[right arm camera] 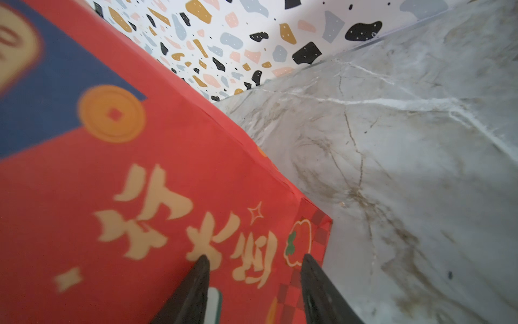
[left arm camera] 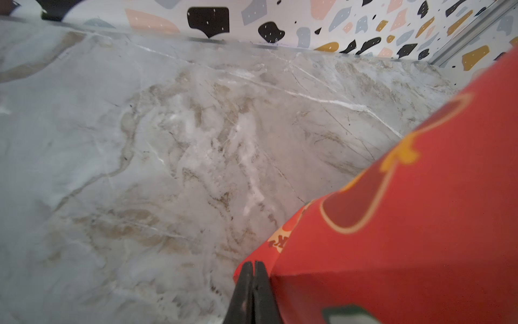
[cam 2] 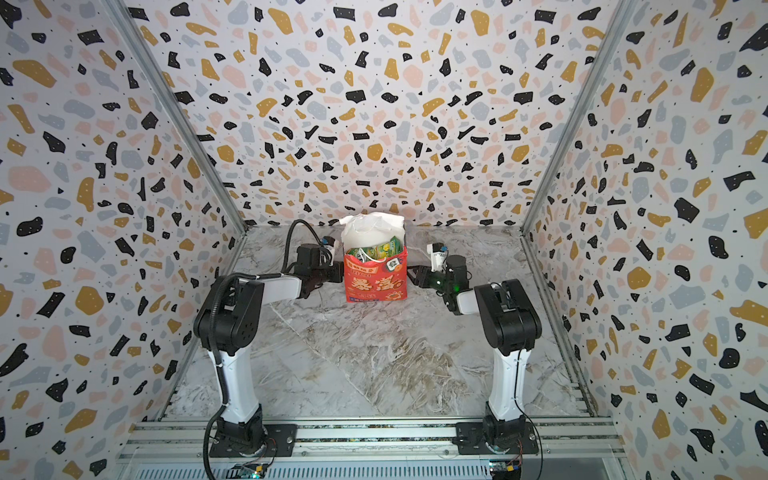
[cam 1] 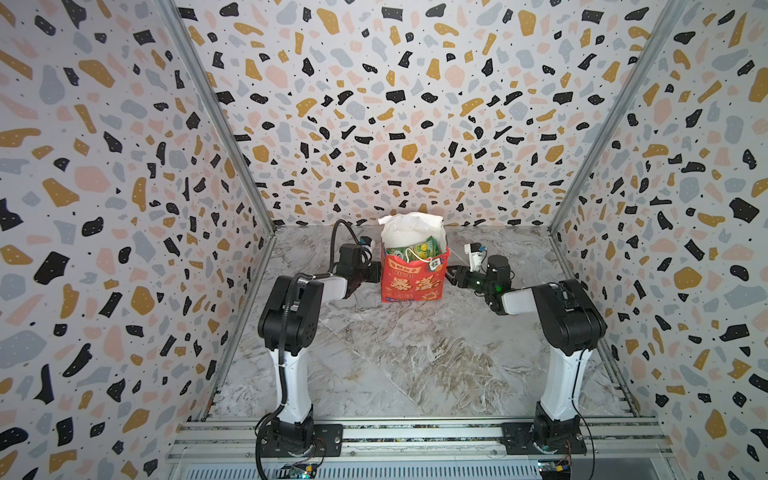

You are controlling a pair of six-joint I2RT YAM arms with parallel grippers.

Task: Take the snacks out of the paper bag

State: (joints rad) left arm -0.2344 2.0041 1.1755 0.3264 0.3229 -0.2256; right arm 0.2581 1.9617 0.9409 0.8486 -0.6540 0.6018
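The red paper bag (cam 1: 411,286) (cam 2: 374,286) stands upright at the back middle of the marble table, its white inside showing at the open top. Green and yellow snacks (cam 1: 417,249) (cam 2: 378,250) poke up inside its mouth; any others are hidden. My left gripper (cam 1: 376,272) (left arm camera: 254,263) is shut with nothing in it, its tips against the bag's (left arm camera: 406,224) left side near a corner. My right gripper (cam 1: 451,275) (right arm camera: 255,258) is open, pointing at the bag's (right arm camera: 140,196) right side, close to it, with nothing between its fingers.
Terrazzo-patterned walls (cam 1: 374,124) enclose the table on three sides, the back one just behind the bag. A white cord handle and a small tag (cam 1: 436,262) hang over the bag's front rim. The arms' bases sit on an aluminium rail (cam 1: 415,434) at the front.
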